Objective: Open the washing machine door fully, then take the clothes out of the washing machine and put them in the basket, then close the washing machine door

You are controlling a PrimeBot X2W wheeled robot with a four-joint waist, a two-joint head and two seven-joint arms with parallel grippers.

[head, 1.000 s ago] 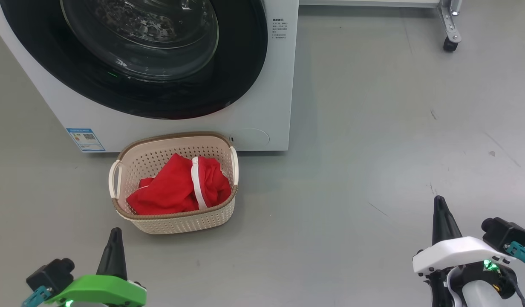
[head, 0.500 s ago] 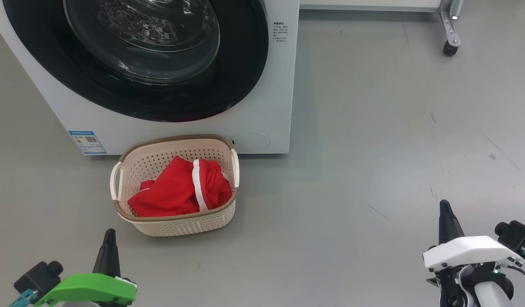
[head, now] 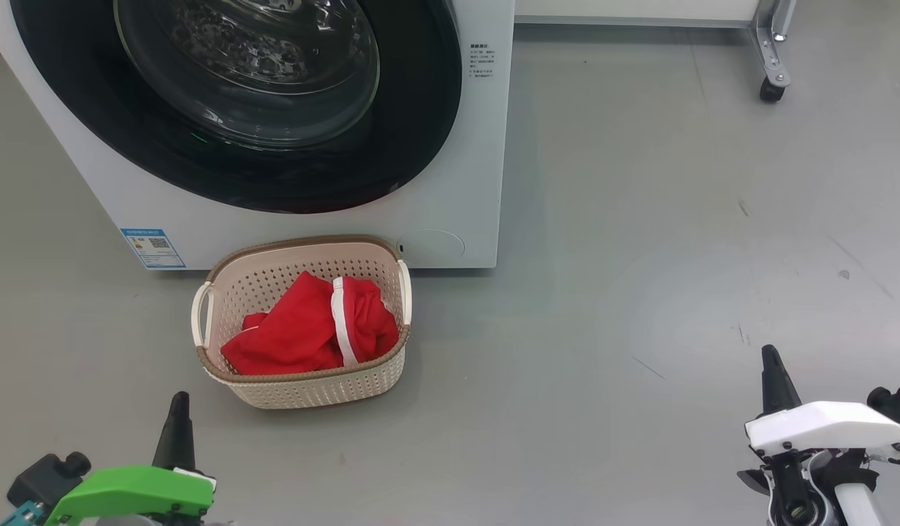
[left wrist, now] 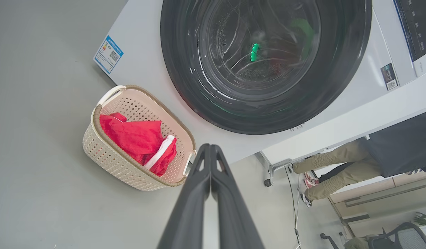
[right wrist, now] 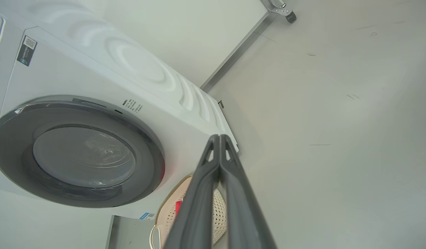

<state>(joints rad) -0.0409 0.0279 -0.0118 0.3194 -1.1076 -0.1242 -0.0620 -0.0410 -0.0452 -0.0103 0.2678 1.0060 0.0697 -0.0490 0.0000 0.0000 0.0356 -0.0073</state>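
The clothes [head: 304,329] lie bunched inside the basket [head: 318,387], red fabric with one white band across the top. The basket stands upright on the floor [head: 640,256], just in front of the washer [head: 457,183] and below its door [head: 413,139]. The door sits flat against the washer front; the perforated drum [left wrist: 258,71] shows through the glass. The left gripper [head: 179,409] hangs over the floor near the basket, fingers pressed together. The right gripper [head: 771,365] is well apart to the right, fingers likewise together.
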